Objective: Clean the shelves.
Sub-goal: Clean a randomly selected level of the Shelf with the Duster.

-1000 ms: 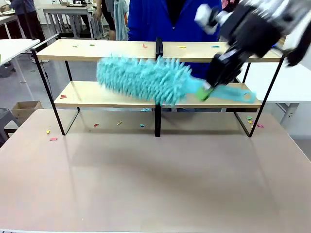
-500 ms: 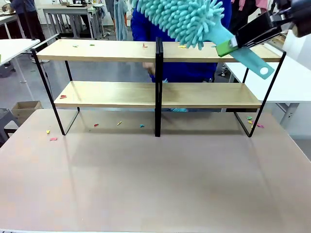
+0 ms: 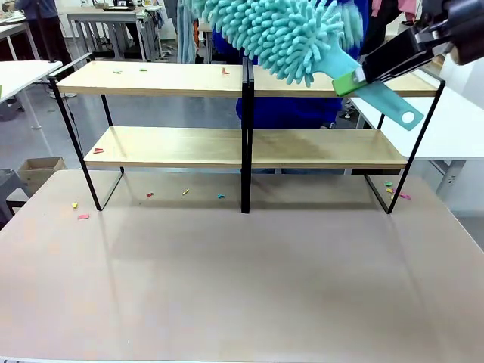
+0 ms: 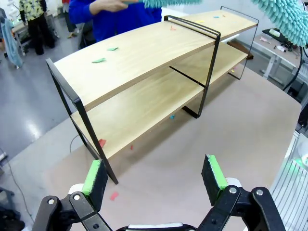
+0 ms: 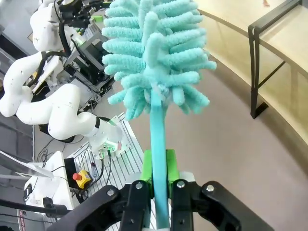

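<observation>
Holding teal duster (image 3: 287,30) by its handle, right gripper (image 3: 349,80) hovers above shelves (image 3: 166,79); left gripper (image 4: 154,175) wide, empty. Risk: low swing snags black centre post (image 3: 245,151), shoving shelves.

Two-tier light-wood rack on thin black frame (image 3: 166,79) stands across beige table (image 3: 242,280) at 12 o'clock. Fluffy teal microfibre duster (image 3: 280,30) is above the top board at 12 to 1 o'clock, its handle clamped in right gripper (image 3: 349,82). Small coloured paper scraps (image 3: 185,192) lie on table under rack, more at 10 and 2 o'clock, a few on both boards. Person in blue top (image 3: 291,113) is behind rack. Left gripper (image 4: 153,174), fingers apart, is before rack's left end.
</observation>
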Robot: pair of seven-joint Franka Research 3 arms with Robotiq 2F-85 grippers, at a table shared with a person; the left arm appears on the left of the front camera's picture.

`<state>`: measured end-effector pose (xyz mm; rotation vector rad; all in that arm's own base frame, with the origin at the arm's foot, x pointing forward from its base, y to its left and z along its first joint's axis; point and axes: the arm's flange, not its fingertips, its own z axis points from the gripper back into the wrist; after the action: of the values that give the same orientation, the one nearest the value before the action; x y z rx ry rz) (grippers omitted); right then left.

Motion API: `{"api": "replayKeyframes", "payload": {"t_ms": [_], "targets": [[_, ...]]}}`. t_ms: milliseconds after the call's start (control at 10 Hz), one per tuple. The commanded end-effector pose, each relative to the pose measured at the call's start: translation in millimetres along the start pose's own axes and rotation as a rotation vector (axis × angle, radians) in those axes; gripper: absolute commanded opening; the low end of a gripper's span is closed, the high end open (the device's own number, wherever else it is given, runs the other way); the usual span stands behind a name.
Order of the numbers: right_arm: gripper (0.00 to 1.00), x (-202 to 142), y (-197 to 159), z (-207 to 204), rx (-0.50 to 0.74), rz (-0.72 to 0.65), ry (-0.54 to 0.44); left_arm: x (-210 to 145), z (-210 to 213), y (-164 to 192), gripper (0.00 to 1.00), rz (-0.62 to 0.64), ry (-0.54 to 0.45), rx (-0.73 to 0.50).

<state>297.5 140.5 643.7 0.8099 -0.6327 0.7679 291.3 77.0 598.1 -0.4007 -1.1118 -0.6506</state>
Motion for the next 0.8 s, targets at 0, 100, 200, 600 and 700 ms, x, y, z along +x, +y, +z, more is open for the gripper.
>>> {"api": "replayKeyframes", "payload": {"t_ms": [0, 100, 200, 600, 700], "targets": [[0.12, 1.6, 1.1, -1.3, 0.006, 0.006, -0.009, -1.1, -0.5, 1.2, 1.0, -0.006, -0.009, -0.009], [0.12, 5.6, 5.7, -10.9, 0.028, 0.006, 0.008, -1.1, -0.5, 1.2, 1.0, -0.006, -0.009, -0.009], [0.12, 9.9, 20.5, -28.5, 0.083, 0.019, 0.044, -1.1, -0.5, 1.2, 1.0, -0.006, -0.009, -0.009], [0.12, 12.3, 77.3, -94.3, 0.167, 0.067, 0.293, -1.1, -0.5, 1.2, 1.0, -0.006, -0.009, -0.009], [0.12, 7.6, 90.3, -125.8, 0.173, 0.066, 0.429, -1.1, -0.5, 1.2, 1.0, -0.006, -0.009, -0.009]]}}
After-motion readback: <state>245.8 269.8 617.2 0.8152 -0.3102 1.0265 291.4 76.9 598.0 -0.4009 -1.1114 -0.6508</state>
